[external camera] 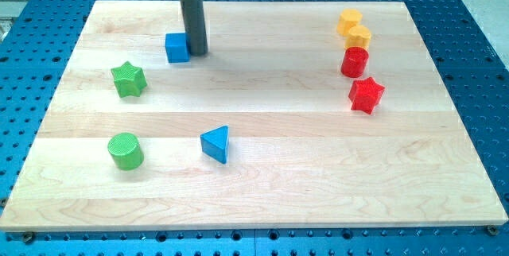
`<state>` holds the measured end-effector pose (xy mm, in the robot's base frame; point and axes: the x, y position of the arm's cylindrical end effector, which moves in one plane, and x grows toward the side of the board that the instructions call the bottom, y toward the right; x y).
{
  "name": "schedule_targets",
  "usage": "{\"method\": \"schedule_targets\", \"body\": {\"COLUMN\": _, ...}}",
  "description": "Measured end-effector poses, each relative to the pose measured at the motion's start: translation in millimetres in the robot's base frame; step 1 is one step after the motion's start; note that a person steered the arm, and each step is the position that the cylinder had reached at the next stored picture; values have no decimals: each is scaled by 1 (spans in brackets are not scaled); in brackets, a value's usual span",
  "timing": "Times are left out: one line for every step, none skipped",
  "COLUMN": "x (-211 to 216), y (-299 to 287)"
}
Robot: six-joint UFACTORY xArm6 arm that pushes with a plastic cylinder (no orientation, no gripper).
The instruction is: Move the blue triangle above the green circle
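Our tip (196,52) upper left of frame, touching small blue cube (177,48); no jaws, holds nothing. Blue triangular block (216,143) lies below, slightly right; green round cylinder (126,150) left of it on wooden worktop (262,200).

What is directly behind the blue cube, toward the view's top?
Bare board shows behind the blue cube. My tip stands at its right side, touching or nearly so. The rod hides a strip of board behind it.
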<state>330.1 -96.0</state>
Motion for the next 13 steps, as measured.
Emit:
{"method": "schedule_targets", "body": {"x": 15, "y": -29}}
{"method": "schedule_targets", "body": {"x": 19, "y": -52}}
{"method": "schedule_targets", "body": {"x": 27, "y": 36}}
{"method": "schedule_targets", "body": {"x": 112, "y": 106}}
{"method": "schedule_targets", "body": {"x": 204, "y": 123}}
{"method": "schedule_targets", "body": {"x": 216, "y": 56}}
{"method": "schedule_targets", "body": {"x": 205, "y": 4}}
{"method": "schedule_targets", "body": {"x": 195, "y": 24}}
{"method": "schedule_targets", "body": {"x": 166, "y": 49}}
{"method": "schedule_targets", "body": {"x": 160, "y": 1}}
{"method": "schedule_targets", "body": {"x": 160, "y": -36}}
{"method": "schedule_targets", "body": {"x": 189, "y": -27}}
{"method": "schedule_targets", "body": {"x": 190, "y": -64}}
